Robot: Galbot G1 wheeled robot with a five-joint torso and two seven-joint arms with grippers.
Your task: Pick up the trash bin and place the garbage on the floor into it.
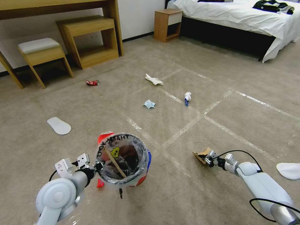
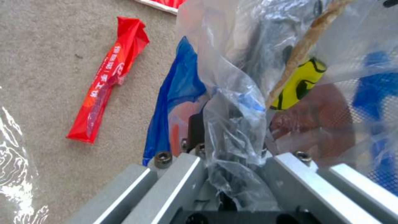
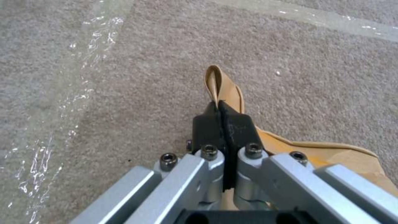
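Left claw clamps trash bin by rim and liner; liner may slip. Right claw pinches brown paper bag edge; could tear loose.

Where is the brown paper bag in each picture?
Head view: brown paper bag lower right, pinched in the right hand.
Right wrist view: centre, between the shut fingers.
Left wrist view: faces the trash bin instead.
Shared landmark: shiny tape on the carpet.
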